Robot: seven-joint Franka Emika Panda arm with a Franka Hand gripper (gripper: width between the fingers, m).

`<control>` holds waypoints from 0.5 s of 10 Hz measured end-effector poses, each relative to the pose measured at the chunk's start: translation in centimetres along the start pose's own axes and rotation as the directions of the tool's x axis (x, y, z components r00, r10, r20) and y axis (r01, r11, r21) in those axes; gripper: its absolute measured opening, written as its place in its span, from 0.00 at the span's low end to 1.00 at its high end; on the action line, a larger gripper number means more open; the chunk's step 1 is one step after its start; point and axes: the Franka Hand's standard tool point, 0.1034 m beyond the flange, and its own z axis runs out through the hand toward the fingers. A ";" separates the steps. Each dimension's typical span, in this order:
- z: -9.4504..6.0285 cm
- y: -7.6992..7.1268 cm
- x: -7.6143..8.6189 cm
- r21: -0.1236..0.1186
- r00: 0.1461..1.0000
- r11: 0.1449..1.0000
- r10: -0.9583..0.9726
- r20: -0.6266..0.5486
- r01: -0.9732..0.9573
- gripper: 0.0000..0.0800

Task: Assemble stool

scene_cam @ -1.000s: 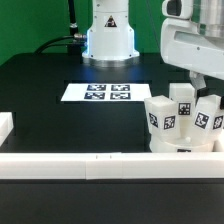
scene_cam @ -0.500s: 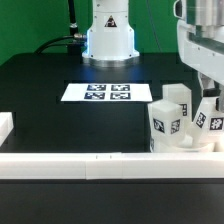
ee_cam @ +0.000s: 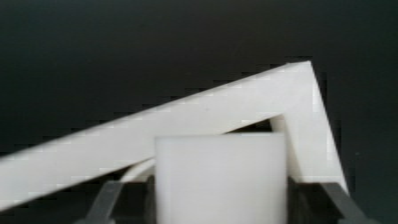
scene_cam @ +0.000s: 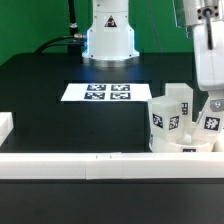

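The stool stands upside down at the exterior view's right. Its round white seat lies on the table, and three tagged leg blocks stand up from it. One leg is nearest the left, one is behind it, and one is on the right. My gripper reaches down from above and is shut on the right leg. In the wrist view this leg fills the space between my fingers, with my gripper centred on it.
A long white border rail runs along the table's front and a short rail end sits at the left. The rails' corner shows in the wrist view just beyond the leg. The marker board lies mid-table before the robot base.
My gripper has turned, staying over the right leg. The stool's legs have turned slightly and their tags show at new angles.
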 end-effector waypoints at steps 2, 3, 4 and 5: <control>0.0 0.0 0.1 0.000 0.996 0.997 0.084 0.008 -0.084 0.42; 0.0 0.0 0.0 -0.001 0.998 0.999 0.055 0.009 -0.055 0.56; -0.8 -0.3 -0.2 0.006 0.999 1.000 0.030 0.018 -0.030 0.56; -2.0 -0.6 -0.4 0.017 0.999 1.000 0.017 0.029 -0.017 0.72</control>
